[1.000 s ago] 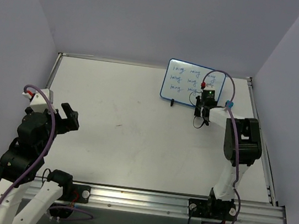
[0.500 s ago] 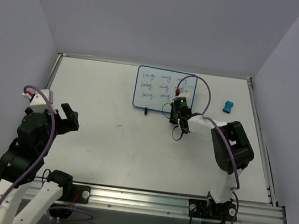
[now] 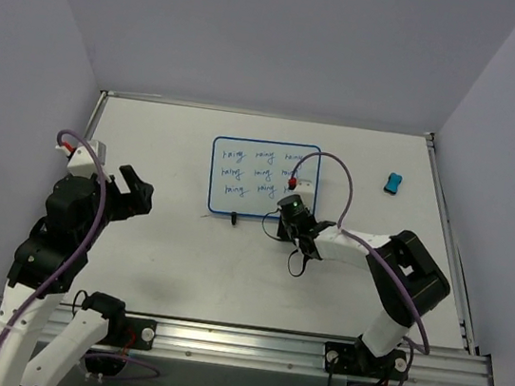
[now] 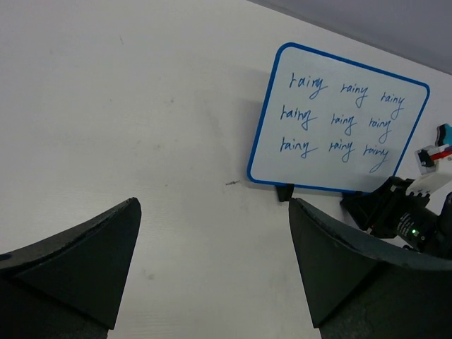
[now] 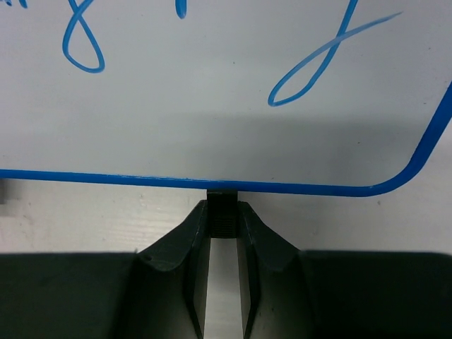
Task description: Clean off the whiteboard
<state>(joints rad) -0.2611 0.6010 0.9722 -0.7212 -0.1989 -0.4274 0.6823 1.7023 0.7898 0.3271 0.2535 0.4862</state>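
since the earlier frames the whiteboard (image 3: 262, 176) has been dragged from the upper right of the top view to its centre, and the blue eraser (image 3: 393, 182) is left at the upper right. the board is propped on the table (image 3: 181, 259), blue-framed, with three rows of blue handwriting. its black stand foot (image 5: 223, 220) is pinched by the right claw (image 5: 223, 210). the left claw (image 4: 212, 212) is spread, at the left.
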